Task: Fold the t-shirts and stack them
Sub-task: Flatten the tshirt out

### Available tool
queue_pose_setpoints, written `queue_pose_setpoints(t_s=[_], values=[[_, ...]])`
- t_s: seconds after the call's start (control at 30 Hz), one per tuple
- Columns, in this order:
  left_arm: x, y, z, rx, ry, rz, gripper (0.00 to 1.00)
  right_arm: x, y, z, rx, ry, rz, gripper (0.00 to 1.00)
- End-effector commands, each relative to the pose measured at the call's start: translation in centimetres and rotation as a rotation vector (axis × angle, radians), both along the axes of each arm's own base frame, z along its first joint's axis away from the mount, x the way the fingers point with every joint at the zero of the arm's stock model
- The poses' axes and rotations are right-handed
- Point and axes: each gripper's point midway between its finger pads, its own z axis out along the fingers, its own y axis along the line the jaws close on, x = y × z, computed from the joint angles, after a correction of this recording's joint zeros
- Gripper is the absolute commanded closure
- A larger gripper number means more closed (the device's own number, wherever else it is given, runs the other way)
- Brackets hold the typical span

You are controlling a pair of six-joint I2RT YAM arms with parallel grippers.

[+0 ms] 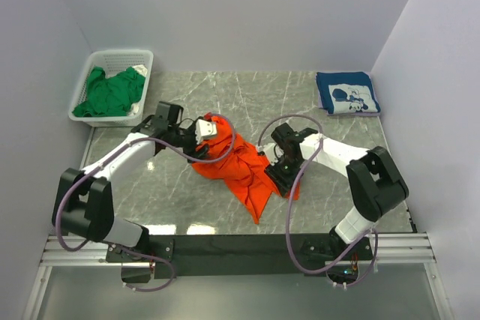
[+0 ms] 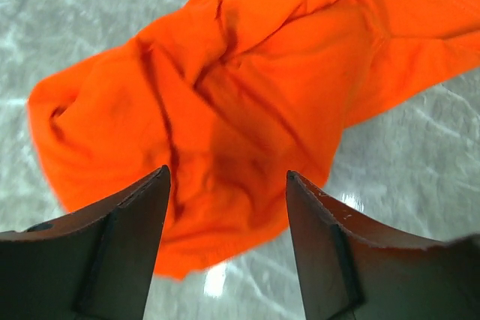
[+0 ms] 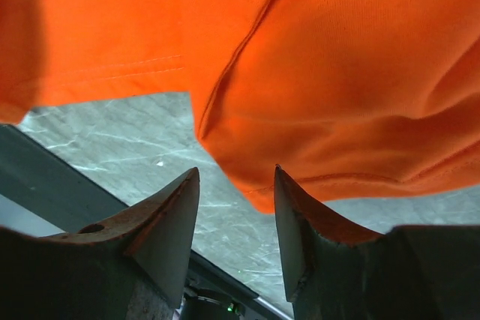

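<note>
The orange t-shirt [image 1: 241, 170] lies crumpled in the middle of the marble table [image 1: 330, 185]. My left gripper [image 1: 201, 149] hovers at its upper left edge. In the left wrist view the left gripper [image 2: 225, 181] stands open, its jaws apart over a bunched fold of the orange t-shirt [image 2: 247, 103], gripping nothing. My right gripper [image 1: 271, 174] is at the shirt's right side. It is open too [image 3: 236, 172], and a hemmed corner of the orange t-shirt [image 3: 322, 73] hangs just beyond its tips. A navy t-shirt [image 1: 346, 93] with white print lies folded at the back right. The green t-shirt [image 1: 112, 91] sits in the basket.
A white lattice basket [image 1: 142, 61] stands at the back left by the wall. Grey walls close in the table on three sides. The black front rail [image 1: 240, 245] runs along the near edge between the arm bases.
</note>
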Motion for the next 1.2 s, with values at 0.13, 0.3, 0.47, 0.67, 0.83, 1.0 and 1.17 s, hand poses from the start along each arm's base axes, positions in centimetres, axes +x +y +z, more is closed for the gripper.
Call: queue_pose_setpoints(t_s=[0.13,0.3,0.47,0.67,0.83,1.0,1.17], values=[[0.2,-3.5,-2.1,0.010,0.005,-0.082,0.40,-0.9,-1.3,-1.9,-0.110,0.074,0.041,0.46],[-0.1,-3.4,-4.4,0.068,0.023,-0.074,0.47,-0.9,-2.0,-2.5,-0.159,0.076,0.041,0.50],[1.1,-3.4,-6.0,0.107,0.033,0.008,0.50,-0.4,-2.6,-3.1,-0.204,0.056,0.020,0.71],[3.2,-2.5,-6.2,0.158,-0.001,0.105,0.78,0.6,-3.7,-3.2,-0.249,-0.013,-0.002,1.00],[6.5,0.1,-0.3,0.066,-0.024,0.225,0.99,2.3,-4.5,-1.6,-0.236,-0.114,-0.044,1.00],[9.1,4.3,2.2,0.056,-0.022,0.315,0.99,4.8,-6.1,-0.2,-0.220,-0.173,-0.127,1.00],[12.3,6.8,3.6,-0.006,-0.002,0.407,0.99,8.0,-7.2,1.8,-0.189,-0.236,-0.204,1.00]])
